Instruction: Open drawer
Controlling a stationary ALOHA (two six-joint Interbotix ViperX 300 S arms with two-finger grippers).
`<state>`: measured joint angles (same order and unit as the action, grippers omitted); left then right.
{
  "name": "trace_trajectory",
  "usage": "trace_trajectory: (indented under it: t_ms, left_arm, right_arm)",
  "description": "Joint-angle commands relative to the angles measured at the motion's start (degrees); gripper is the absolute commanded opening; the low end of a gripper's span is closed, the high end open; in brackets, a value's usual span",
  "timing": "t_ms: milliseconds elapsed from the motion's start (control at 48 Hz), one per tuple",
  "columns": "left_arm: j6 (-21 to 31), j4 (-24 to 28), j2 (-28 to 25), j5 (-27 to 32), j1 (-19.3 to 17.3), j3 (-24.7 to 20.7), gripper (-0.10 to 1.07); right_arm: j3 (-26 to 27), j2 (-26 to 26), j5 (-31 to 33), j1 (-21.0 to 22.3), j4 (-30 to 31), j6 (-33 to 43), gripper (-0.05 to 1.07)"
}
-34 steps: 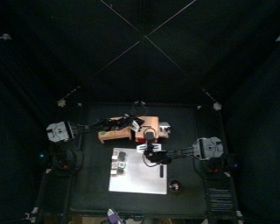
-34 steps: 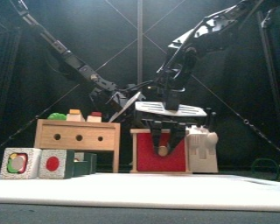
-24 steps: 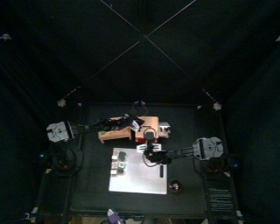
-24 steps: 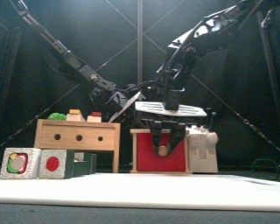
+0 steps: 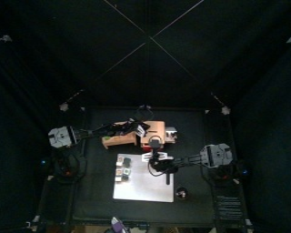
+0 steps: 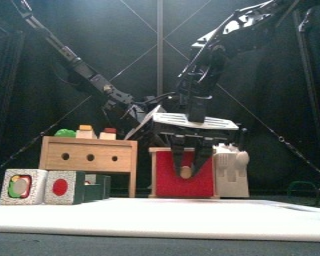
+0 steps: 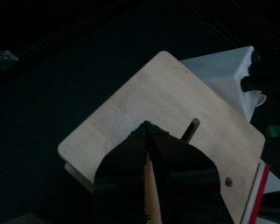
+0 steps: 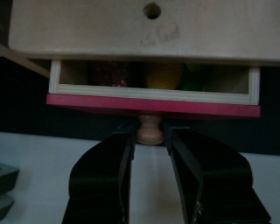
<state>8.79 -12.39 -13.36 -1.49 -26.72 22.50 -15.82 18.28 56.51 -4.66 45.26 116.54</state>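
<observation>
2 jaws flank knob (image 8: 150, 131) — drawer (image 8: 154, 87) ajar.

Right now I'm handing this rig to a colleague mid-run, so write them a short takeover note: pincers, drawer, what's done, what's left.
Right pincer: jaws either side of the small wooden knob on the drawer's red front, gripping it.
Left pincer: closed on the light-wood top panel of the drawer unit, steadying it.
Drawer: on the table beside the wooden box with round holes; already pulled partly out, contents visible in the gap under the top.
Done: knob reached, drawer started.
Left: pull the drawer further out, then release both pincers.
</observation>
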Motion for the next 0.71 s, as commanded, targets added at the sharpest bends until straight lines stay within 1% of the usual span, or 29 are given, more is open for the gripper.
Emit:
trace_trajectory:
  t_ms: [0,542,688]
  left_arm:
    - [0.0,0.1,0.2,1.1,-0.7,0.4,0.41]
    - [0.0,0.0,0.3,1.4,-0.7,0.4,0.41]
    - [0.0,0.0,0.3,1.4,-0.7,0.5,0.41]
  right_arm:
    - [1.4,-1.1,-0.2,-1.7,-0.6,0.2,0.56]
    - [2.5,-0.4,0.0,-7.6,-5.2,0.6,0.56]
    - [2.7,-0.1,0.1,-8.4,-5.9,0.6,0.56]
